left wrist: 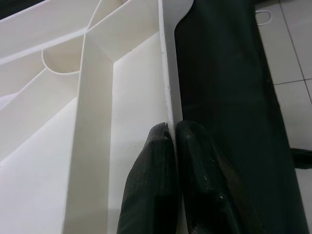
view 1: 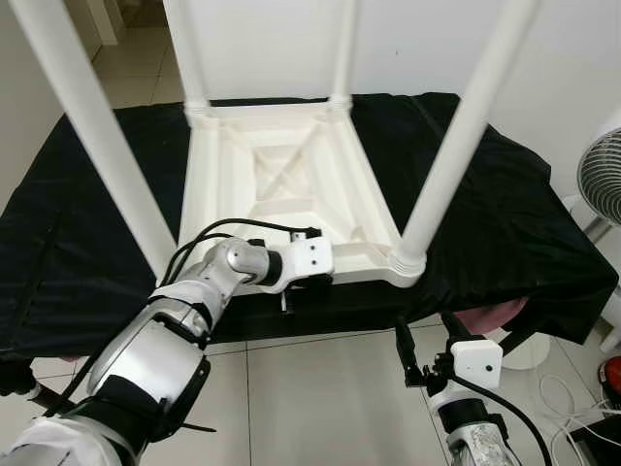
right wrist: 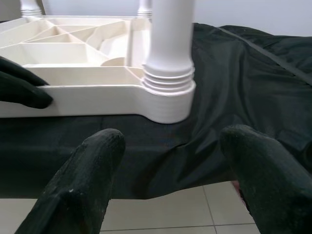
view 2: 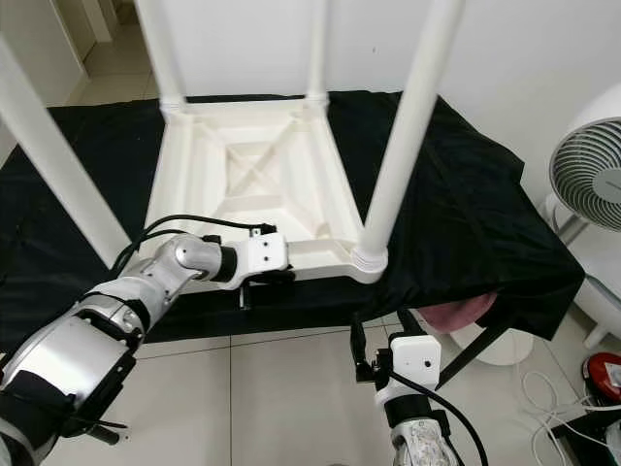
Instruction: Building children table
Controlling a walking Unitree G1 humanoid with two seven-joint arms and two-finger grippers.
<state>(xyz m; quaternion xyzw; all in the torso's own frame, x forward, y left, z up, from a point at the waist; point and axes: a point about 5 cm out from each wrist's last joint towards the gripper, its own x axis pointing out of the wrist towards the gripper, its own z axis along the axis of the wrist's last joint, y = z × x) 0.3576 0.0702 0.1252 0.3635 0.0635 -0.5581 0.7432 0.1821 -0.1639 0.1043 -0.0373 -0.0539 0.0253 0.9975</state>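
Note:
A white plastic children's table [view 1: 291,184] lies upside down on a black-covered surface [view 1: 505,214]. All its legs stand upward, with the near right leg [view 1: 456,146] screwed into its corner socket [right wrist: 168,92]. My left gripper [view 1: 291,291] is at the table's near edge, shut on the thin rim [left wrist: 165,73], one finger [left wrist: 156,175] inside and the other outside. Lower down, in front of the surface's edge, my right gripper [view 1: 427,340] is open. It points at the near right corner, and its fingers [right wrist: 92,170] hold nothing.
A white fan [view 1: 602,175] stands at the right, with cables [view 1: 572,408] on the tiled floor [view 1: 320,398] near it. A pink object [view 1: 495,316] shows under the black cover's front right edge. A white wall runs behind the surface.

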